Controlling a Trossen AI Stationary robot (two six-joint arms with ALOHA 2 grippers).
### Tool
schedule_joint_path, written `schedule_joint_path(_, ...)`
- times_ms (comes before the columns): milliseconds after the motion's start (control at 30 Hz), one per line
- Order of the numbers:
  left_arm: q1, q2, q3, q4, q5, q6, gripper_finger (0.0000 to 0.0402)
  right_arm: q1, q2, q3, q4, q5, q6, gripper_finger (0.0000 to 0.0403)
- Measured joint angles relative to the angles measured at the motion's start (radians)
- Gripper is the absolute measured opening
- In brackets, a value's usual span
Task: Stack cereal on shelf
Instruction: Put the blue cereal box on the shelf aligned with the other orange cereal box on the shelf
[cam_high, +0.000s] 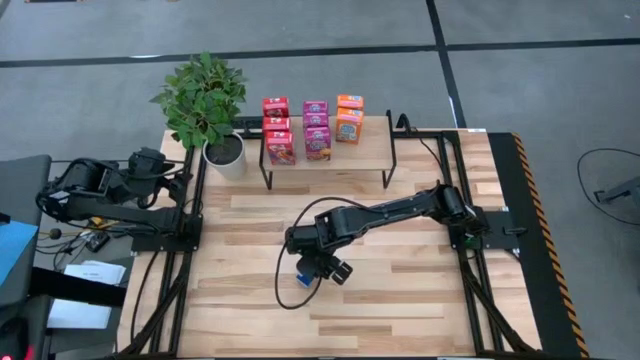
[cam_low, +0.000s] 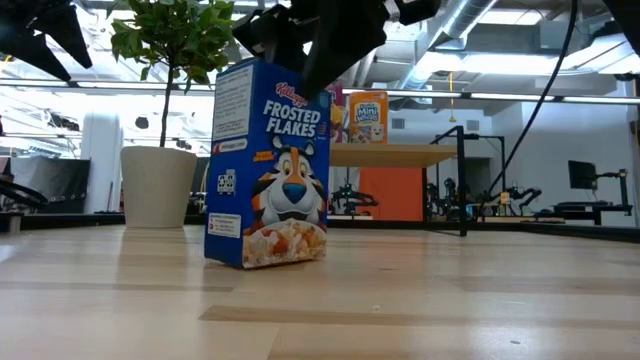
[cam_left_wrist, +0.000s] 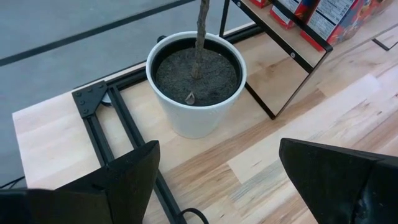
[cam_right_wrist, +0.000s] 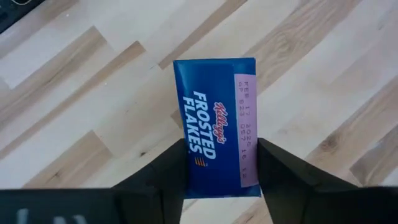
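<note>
A blue Frosted Flakes cereal box stands upright on its bottom end on the plank table, near the middle. My right gripper is above it, pointing steeply down and shut on its top end. The shelf stands at the table's far side with several red, magenta and orange cereal boxes on it. My left gripper hangs open at the table's far left, beside the plant pot, with nothing between its fingers. My right gripper pinches the blue box's top end between its two fingers, across the box's thin dimension. One finger lies on the printed front, near an upper corner; the other is behind. The fingers come from above, slanting. The box's bottom end rests on the table.
A white pot with a leafy plant stands left of the shelf, close to my left gripper. Black frame rails run along the table's left and right sides. Bare planks lie between the blue box and the shelf.
</note>
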Motion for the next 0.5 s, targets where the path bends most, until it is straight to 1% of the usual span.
schedule_joint_path(100, 0.000, 0.000, 0.000, 0.000, 0.000, 0.000, 0.0321, 0.000, 0.000, 0.000, 0.003, 0.000, 0.003, 0.0189)
schedule_joint_path(233, 0.000, 0.000, 0.000, 0.000, 0.000, -0.001, 0.0321, 0.000, 0.000, 0.000, 0.003, 0.000, 0.038, 0.0177)
schedule_joint_path(367, 0.000, 0.000, 0.000, 0.000, 0.000, -0.001, 0.0321, -0.011, -0.039, -0.002, -0.038, -0.001, 0.095, 0.0179)
schedule_joint_path(500, 0.000, 0.000, 0.000, 0.000, 0.000, -0.002, 0.0321, -0.048, -0.115, 0.000, -0.084, -0.001, 0.157, 0.0186)
